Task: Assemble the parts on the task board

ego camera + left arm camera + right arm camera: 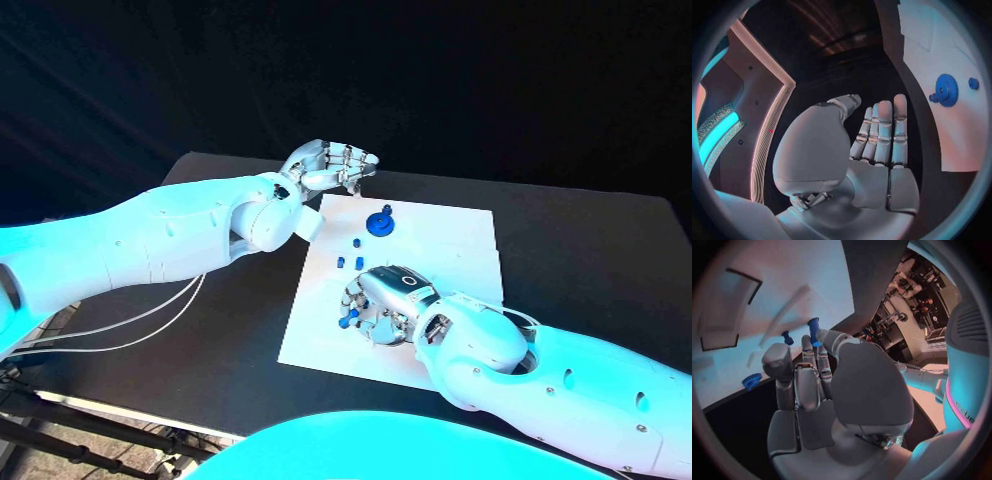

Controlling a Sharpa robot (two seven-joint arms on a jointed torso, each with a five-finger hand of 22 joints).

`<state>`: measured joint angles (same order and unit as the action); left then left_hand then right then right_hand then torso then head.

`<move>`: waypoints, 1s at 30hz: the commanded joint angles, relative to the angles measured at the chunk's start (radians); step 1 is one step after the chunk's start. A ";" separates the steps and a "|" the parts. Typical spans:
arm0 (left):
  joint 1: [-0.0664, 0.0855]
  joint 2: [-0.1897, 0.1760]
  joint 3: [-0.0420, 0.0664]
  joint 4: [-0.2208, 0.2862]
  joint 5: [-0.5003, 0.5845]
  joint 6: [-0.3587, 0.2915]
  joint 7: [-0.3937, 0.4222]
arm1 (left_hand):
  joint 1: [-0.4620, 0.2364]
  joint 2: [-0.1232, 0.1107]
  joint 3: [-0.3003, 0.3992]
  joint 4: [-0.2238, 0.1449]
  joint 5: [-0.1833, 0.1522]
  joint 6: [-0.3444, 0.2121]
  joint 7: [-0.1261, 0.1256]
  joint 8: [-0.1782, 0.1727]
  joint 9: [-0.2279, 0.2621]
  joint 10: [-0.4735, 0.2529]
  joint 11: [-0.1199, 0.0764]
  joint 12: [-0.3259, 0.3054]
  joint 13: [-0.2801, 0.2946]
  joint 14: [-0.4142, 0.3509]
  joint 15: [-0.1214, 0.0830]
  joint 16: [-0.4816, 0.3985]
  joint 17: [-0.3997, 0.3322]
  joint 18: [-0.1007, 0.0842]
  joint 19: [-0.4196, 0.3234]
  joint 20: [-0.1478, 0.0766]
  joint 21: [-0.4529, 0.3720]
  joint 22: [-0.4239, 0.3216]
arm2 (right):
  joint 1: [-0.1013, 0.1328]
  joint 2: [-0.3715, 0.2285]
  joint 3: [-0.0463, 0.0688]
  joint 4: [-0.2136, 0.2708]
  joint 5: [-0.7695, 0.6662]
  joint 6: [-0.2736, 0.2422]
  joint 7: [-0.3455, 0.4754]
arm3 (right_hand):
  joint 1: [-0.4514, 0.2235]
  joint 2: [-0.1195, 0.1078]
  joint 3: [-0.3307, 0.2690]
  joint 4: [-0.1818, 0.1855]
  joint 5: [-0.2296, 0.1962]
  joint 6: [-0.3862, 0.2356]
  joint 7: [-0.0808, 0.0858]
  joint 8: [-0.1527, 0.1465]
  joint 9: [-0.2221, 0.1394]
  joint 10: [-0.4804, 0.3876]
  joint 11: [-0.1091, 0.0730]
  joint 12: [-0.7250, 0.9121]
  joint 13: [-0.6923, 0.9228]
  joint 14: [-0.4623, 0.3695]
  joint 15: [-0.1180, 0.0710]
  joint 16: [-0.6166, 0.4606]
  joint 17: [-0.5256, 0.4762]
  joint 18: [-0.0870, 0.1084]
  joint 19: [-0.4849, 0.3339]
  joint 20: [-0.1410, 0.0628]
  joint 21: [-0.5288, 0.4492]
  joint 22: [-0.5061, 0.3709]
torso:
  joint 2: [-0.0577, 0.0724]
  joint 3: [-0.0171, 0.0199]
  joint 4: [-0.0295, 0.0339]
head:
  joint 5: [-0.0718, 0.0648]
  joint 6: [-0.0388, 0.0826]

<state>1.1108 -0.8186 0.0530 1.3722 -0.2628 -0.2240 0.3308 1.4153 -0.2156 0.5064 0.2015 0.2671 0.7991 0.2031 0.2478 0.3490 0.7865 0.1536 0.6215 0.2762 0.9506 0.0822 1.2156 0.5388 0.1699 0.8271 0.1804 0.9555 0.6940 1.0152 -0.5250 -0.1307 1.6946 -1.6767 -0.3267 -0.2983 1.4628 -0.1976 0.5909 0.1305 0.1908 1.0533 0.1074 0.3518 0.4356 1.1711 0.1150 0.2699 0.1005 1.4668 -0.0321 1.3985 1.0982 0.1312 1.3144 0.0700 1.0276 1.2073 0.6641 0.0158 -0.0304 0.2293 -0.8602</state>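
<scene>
Our right hand (pixel 387 300) sits mid-board (pixel 447 240), its fingers (pixel 820 337) pinching a blue peg (pixel 813 330) for insertion; our left hand (pixel 329 166), released, waits off the far-left corner near the gear (pixel 379 222).

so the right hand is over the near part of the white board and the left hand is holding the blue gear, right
Not quite. The left hand holds nothing: the left wrist view shows its fingers straight and apart, with the blue gear lying on the task board clear of them. The right hand is indeed over the near part of the board.
</scene>
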 commanded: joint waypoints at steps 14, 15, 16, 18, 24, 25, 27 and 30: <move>0.001 0.009 0.001 0.027 0.041 0.011 0.001 | 0.000 0.007 0.000 0.006 0.001 0.002 0.006 0.004 0.001 -0.006 -0.004 0.004 -0.001 -0.005 0.000 0.005 -0.002 0.014 0.002 0.002 -0.003 0.000 | 0.000 0.034 -0.002 -0.010 -0.002 0.086 0.001 | -0.076 -0.044 -0.032 -0.016 -0.004 -0.066 0.031 -0.043 -0.002 0.015 -0.046 -0.057 0.032 0.011 0.022 -0.010 -0.025 -0.010 -0.027 0.020 -0.052 -0.019 | -0.001 0.0006 -0.0027 | 0.001 -0.005; 0.001 0.009 0.001 0.028 0.042 0.010 0.001 | 0.000 0.007 0.000 0.006 0.001 0.002 0.006 0.004 0.001 -0.006 -0.004 0.004 -0.001 -0.005 0.000 0.005 -0.002 0.014 0.002 0.002 -0.003 0.000 | 0.000 0.035 -0.003 -0.010 0.001 0.083 0.003 | -0.079 -0.047 -0.033 -0.015 -0.004 -0.071 0.033 -0.047 -0.004 0.010 -0.044 -0.061 0.031 0.011 0.024 -0.009 -0.025 -0.010 -0.027 0.021 -0.053 -0.019 | -0.002 0.0006 -0.0022 | 0.001 -0.005; 0.001 0.009 0.001 0.028 0.043 0.010 0.000 | 0.000 0.007 0.000 0.006 0.001 0.002 0.006 0.004 0.001 -0.006 -0.004 0.004 -0.001 -0.005 0.000 0.005 -0.002 0.014 0.002 0.002 -0.003 0.000 | 0.000 0.036 -0.004 -0.011 0.003 0.080 0.004 | -0.082 -0.049 -0.034 -0.014 -0.003 -0.075 0.035 -0.052 -0.006 0.005 -0.041 -0.065 0.030 0.011 0.026 -0.009 -0.025 -0.010 -0.026 0.023 -0.053 -0.019 | -0.002 0.0005 -0.0024 | 0.001 -0.004; 0.001 0.010 0.001 0.028 0.044 0.009 0.000 | 0.000 0.007 0.000 0.006 0.001 0.002 0.006 0.004 0.001 -0.006 -0.004 0.004 -0.001 -0.005 0.000 0.005 -0.002 0.014 0.002 0.002 -0.003 0.000 | 0.000 0.037 -0.005 -0.012 0.004 0.075 0.005 | -0.090 -0.056 -0.037 -0.011 -0.003 -0.088 0.041 -0.065 -0.011 -0.020 -0.033 -0.082 0.023 0.012 0.032 -0.007 -0.021 -0.010 -0.027 0.028 -0.058 -0.021 | -0.003 0.0000 -0.0026 | -0.001 -0.003; 0.001 0.009 0.001 0.027 0.045 0.009 -0.002 | 0.001 0.006 0.000 0.006 0.001 -0.001 0.007 0.003 0.001 -0.008 -0.004 0.004 -0.002 -0.006 0.001 0.005 -0.002 0.014 0.002 0.002 -0.003 0.000 | 0.000 0.033 -0.006 -0.010 0.002 0.045 0.009 | -0.098 -0.072 -0.047 -0.011 -0.003 -0.104 0.052 -0.086 -0.017 -0.076 -0.015 -0.119 0.004 0.010 0.047 -0.006 -0.023 -0.004 -0.035 0.042 -0.090 -0.037 | -0.003 0.0015 -0.0039 | -0.003 0.002; 0.001 0.008 0.001 0.026 0.045 0.009 -0.002 | 0.000 0.005 0.000 0.006 0.001 -0.002 0.007 0.003 0.001 -0.009 -0.003 0.004 -0.002 -0.006 0.001 0.005 -0.002 0.014 0.002 0.002 -0.003 0.000 | 0.000 0.032 -0.006 -0.009 0.002 0.037 0.010 | -0.099 -0.074 -0.050 -0.011 0.042 -0.108 0.056 -0.092 -0.018 -0.095 -0.011 -0.127 -0.002 0.008 0.052 -0.007 -0.026 -0.001 -0.041 0.044 -0.106 -0.046 | -0.003 0.0017 -0.0041 | -0.004 0.002; 0.001 0.008 0.001 0.025 0.044 0.007 -0.002 | 0.000 0.005 -0.001 0.006 0.001 -0.004 0.008 0.002 0.000 -0.011 -0.003 0.004 -0.002 -0.007 0.001 0.005 -0.002 0.014 0.002 0.002 -0.003 0.000 | -0.001 0.030 -0.007 -0.009 0.001 0.022 0.013 | -0.097 -0.076 -0.063 -0.014 0.081 -0.116 0.059 -0.101 -0.021 -0.129 -0.005 -0.138 -0.013 0.000 0.056 -0.017 -0.051 0.008 -0.061 0.050 -0.154 -0.075 | -0.004 0.0018 -0.0037 | -0.007 0.003; 0.001 0.007 0.001 0.023 0.043 0.004 0.000 | 0.001 0.004 0.000 0.006 0.001 -0.007 0.008 0.002 0.000 -0.013 -0.003 0.004 -0.003 -0.007 0.001 0.005 -0.003 0.014 0.001 0.002 -0.003 0.000 | -0.002 0.024 -0.007 -0.005 -0.004 -0.005 0.020 | -0.068 -0.067 -0.109 -0.030 0.087 -0.118 0.064 -0.114 -0.025 -0.197 0.003 -0.149 -0.031 -0.025 0.063 -0.056 -0.128 0.025 -0.106 0.057 -0.257 -0.136 | -0.004 0.0020 -0.0036 | -0.009 0.005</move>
<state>1.1110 -0.8124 0.0527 1.3947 -0.2272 -0.2250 0.3254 1.4153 -0.2156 0.5064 0.2015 0.2671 0.7991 0.2031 0.2478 0.3488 0.7807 0.1523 0.6215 0.2739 0.9505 0.0822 1.2156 0.5367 0.1698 0.8271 0.1804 0.9555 0.6940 1.0139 -0.4993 -0.1376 1.6862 -1.6755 -0.2950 -0.2992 1.3875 -0.2638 0.4842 0.1020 0.2734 0.9369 0.1661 0.2388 0.4109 0.9803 0.1180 0.1228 0.0711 1.4462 0.0338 1.3455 0.9755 0.1474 1.2125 0.1267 0.7778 1.0756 0.6607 0.0170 -0.0335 0.2215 -0.8573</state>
